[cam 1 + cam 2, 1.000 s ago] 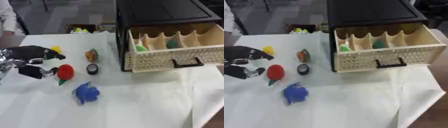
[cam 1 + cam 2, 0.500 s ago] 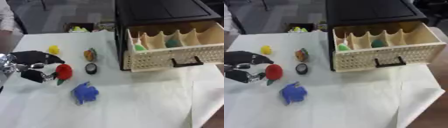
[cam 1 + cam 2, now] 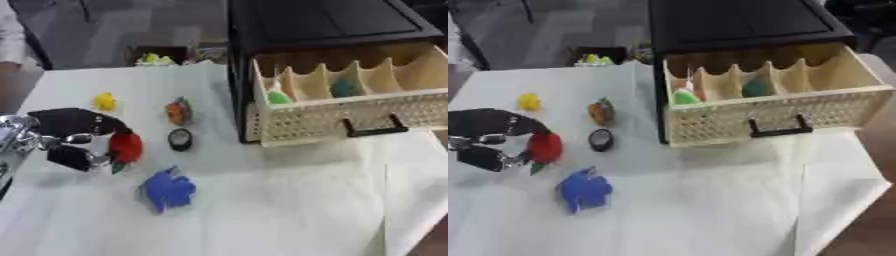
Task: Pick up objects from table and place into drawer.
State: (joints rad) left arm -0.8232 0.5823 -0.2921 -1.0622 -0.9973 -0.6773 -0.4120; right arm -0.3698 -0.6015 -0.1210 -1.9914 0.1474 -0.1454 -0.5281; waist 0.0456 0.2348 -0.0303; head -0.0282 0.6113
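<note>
My left hand (image 3: 72, 139) comes in from the left, and its curled fingers and thumb close round a red object with a green tip (image 3: 125, 146) on the white table. A blue object (image 3: 168, 189) lies just in front of it. A small yellow object (image 3: 105, 101), an orange and green object (image 3: 178, 111) and a black round object (image 3: 179, 139) lie further back. The pale wooden drawer (image 3: 780, 119) stands pulled out of a black cabinet (image 3: 324, 25). Its compartments hold a light green thing (image 3: 278, 97) and a dark green thing (image 3: 343, 88). My right hand does not show.
A white cloth (image 3: 289, 210) covers the table, with its corner hanging at the right (image 3: 859, 190). Behind the table's far edge stands a box with yellow-green things (image 3: 157, 56). The drawer's black handle (image 3: 374, 130) juts toward me.
My left hand's fingers and thumb have drawn in round the red object, which earlier lay just beside them. The other objects have stayed put.
</note>
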